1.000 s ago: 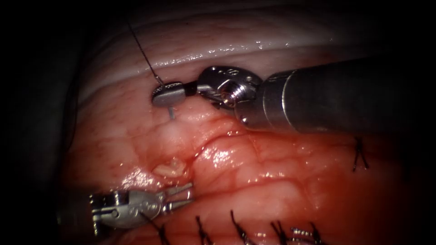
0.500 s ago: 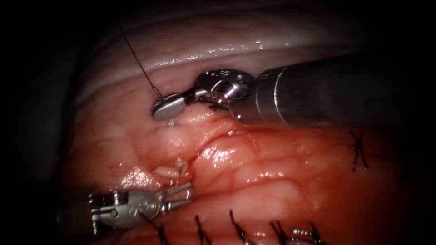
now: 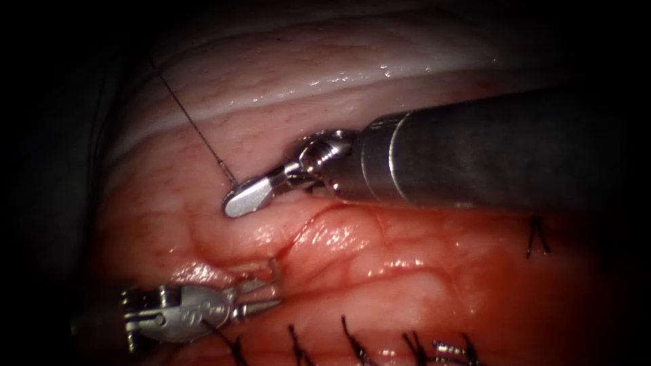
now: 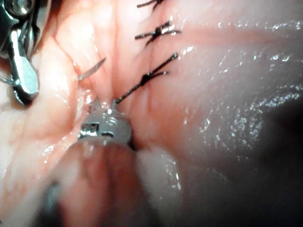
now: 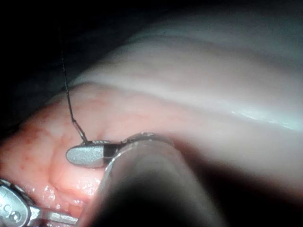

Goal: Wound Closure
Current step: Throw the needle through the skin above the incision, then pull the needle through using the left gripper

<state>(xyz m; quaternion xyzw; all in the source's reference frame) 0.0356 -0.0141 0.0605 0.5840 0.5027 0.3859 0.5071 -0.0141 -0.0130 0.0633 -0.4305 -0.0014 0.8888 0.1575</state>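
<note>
My right tool (image 3: 235, 202) has its jaws shut on the needle near its tail, pressed low against the tissue (image 3: 380, 271) just left of the cut (image 3: 302, 230). Black thread (image 3: 193, 129) runs from those jaws up and to the left. The needle's body is buried in the tissue, and its tip (image 3: 274, 266) pokes out at the cut's lower end. My left tool (image 3: 271, 293) stands open right below that tip and holds nothing. The left wrist view shows the bare tip (image 4: 92, 70) between the left tool (image 4: 108, 105) and the right tool (image 4: 23, 78). In the right wrist view the thread (image 5: 68, 94) leaves the shut jaws (image 5: 80, 155).
Several black knotted stitches (image 3: 352, 339) line the tissue's near edge, and another (image 3: 537, 237) sits at the right. Red fluid wets the tissue around the cut. A pale ridge of fat (image 3: 325, 85) runs behind the right tool's shaft (image 3: 488, 152). The stitches (image 4: 147, 78) lie beside the left tool.
The right tool swung down and rolled, driving the needle into the tissue; its tip came out at the cut beside the left tool. The left tool shifted slightly to the left.
</note>
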